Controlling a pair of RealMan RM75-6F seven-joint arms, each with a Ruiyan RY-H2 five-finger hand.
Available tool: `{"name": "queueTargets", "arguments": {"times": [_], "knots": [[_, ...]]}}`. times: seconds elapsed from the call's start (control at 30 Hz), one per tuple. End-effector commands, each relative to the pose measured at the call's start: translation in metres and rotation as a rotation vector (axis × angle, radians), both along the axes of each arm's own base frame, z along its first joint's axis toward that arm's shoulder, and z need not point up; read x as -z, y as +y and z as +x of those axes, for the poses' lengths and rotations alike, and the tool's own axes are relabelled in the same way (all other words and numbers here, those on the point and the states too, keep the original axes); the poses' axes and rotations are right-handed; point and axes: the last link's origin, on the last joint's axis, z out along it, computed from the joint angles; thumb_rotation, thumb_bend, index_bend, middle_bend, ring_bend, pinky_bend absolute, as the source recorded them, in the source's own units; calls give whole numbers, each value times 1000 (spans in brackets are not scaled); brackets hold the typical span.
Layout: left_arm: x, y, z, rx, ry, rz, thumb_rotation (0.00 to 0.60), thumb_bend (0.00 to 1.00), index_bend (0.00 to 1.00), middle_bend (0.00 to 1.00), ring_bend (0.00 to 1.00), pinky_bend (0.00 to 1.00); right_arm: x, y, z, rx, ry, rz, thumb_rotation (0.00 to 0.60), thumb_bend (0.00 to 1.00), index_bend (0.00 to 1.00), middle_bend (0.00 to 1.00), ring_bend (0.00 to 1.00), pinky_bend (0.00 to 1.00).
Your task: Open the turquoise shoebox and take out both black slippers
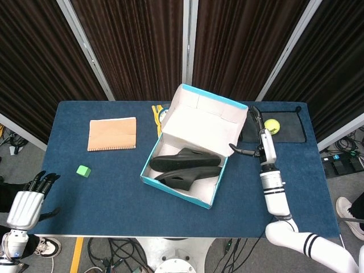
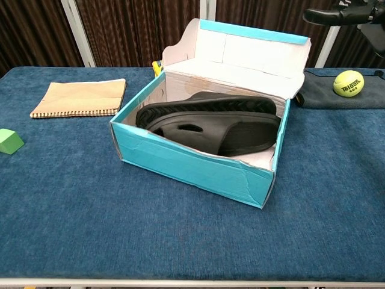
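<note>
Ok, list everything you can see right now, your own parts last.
shoebox: one, turquoise, table centre, lid open and tilted back
slippers: two, black, inside the shoebox
notebook: one, tan, table left
block: one, green, near the left edge
ball: one, yellow-green, on the mat
mat: one, dark, far right corner
yellow item: one, behind the shoebox, mostly hidden
table: one, blue cover
left hand: off the table's left edge, holding nothing, fingers apart
right hand: beside the lid's right edge; contact unclear

The raised lid [image 1: 206, 120] hides most of a yellow item [image 1: 160, 112] behind the shoebox [image 1: 183, 190]. The chest view's top edge crops the right hand [image 2: 346, 14].
</note>
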Motion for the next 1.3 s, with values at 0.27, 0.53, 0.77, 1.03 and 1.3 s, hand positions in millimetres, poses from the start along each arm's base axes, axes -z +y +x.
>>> {"name": "queueTargets", "arguments": {"times": [0.27,0.53,0.77,1.03,1.3], "knots": [[-1,1,0,-1,-1,6,600,13,157,156,81,289,22,12,40,-252,378,75,600,97,27,210,14,77],[-6,1,-2,-7,-21,13,600,13,157,156,81,289,39,29,71,-420,654,147,600,101,142,217,78,156],[-10,1,-4,-11,-24,21,600,13,157,156,81,289,48,40,87,-460,768,159,600,91,206,239,124,214],[-12,1,-7,-18,-30,21,600,13,157,156,81,289,52,47,93,-461,912,184,600,82,206,218,126,234],[-13,1,-8,-19,-36,24,600,13,157,156,81,289,56,51,97,-424,969,214,600,82,235,247,153,263]]}}
